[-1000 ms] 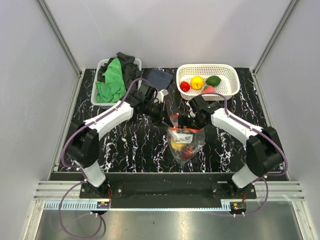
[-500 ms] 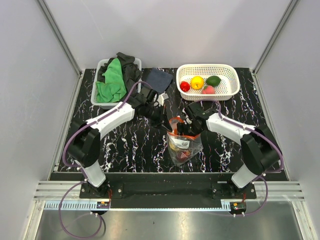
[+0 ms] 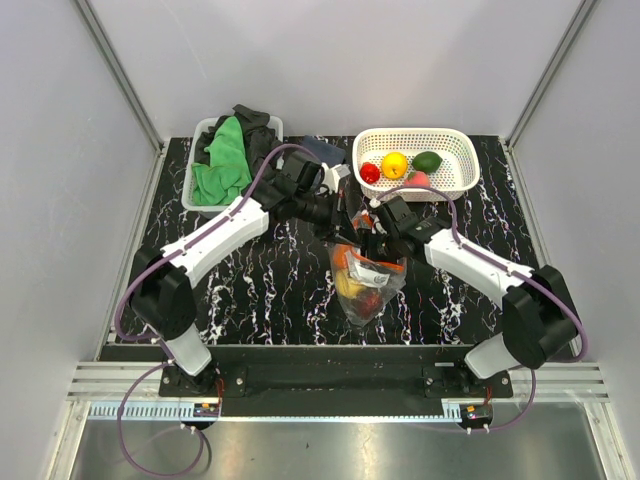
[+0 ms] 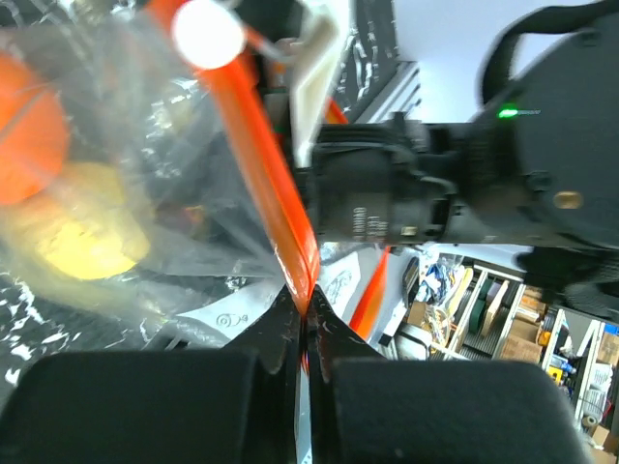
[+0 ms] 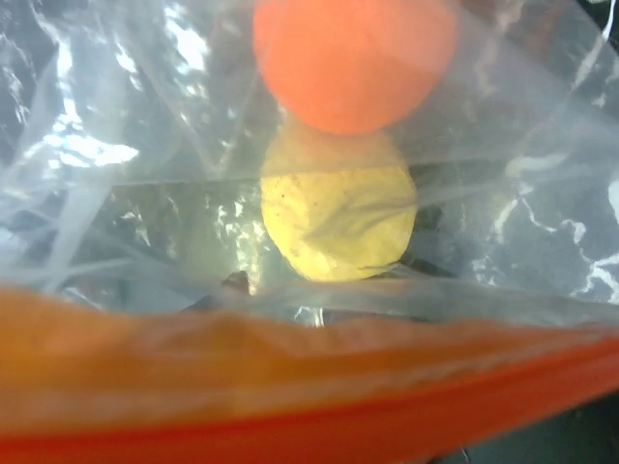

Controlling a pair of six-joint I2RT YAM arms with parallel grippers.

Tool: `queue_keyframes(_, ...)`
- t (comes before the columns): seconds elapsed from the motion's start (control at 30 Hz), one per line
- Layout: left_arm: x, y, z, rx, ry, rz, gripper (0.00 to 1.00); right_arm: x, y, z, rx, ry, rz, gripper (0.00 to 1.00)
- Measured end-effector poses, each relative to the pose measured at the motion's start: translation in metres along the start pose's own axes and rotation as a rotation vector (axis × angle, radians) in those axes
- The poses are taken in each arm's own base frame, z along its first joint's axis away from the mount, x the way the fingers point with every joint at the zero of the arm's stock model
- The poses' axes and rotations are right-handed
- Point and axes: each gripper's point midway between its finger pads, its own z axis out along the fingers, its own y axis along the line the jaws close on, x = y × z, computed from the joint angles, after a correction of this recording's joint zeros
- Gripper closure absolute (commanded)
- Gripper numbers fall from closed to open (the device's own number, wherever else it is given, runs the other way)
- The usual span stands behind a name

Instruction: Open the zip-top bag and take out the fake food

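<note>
The zip-top bag (image 3: pixel 368 292) stands at the table's middle, held up by its top edge in my left gripper. My left gripper (image 3: pixel 345 223) is shut on the red-orange zip strip (image 4: pixel 263 169), pinched at the fingertips (image 4: pixel 305 314). My right gripper (image 3: pixel 373 248) is part open at the bag's top, on the right. In the right wrist view the zip strip (image 5: pixel 309 387) lies across the bottom and hides the fingers. Inside the bag are fake food pieces: an orange one (image 5: pixel 353 58), a yellow one (image 5: pixel 338 217) and a red one (image 3: pixel 370 300).
A white perforated basket (image 3: pixel 455 150) at the back right holds red, yellow, green and pink fruits. A bin (image 3: pixel 198 195) with green and black cloths stands at the back left. A dark cloth (image 3: pixel 318 150) lies between them.
My left gripper has lifted the bag's top a little and still pinches the zip strip. The right gripper has shifted slightly left with the bag's top edge.
</note>
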Motion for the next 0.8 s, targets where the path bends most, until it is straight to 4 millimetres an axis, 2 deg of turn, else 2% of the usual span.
queue_keyframes(0.17,0.000,-0.009,0.000,0.017,0.002,0.003,1.00,-0.007,0.004,0.006,-0.019,-0.019,-0.004,0.41)
queue_keyframes(0.43,0.003,-0.010,0.001,0.016,0.011,0.002,1.00,-0.013,0.008,0.027,-0.062,-0.010,-0.015,0.25)
queue_keyframes(0.57,0.006,-0.005,0.003,0.006,0.016,-0.003,1.00,-0.009,0.007,0.041,-0.087,0.011,-0.014,0.23)
queue_keyframes(0.67,0.010,0.003,0.006,-0.010,0.027,-0.016,1.00,0.003,0.002,0.055,-0.107,0.053,0.002,0.22)
queue_keyframes(0.8,0.019,0.018,0.010,-0.036,0.048,-0.042,1.00,0.010,0.008,0.063,-0.155,0.079,0.002,0.19)
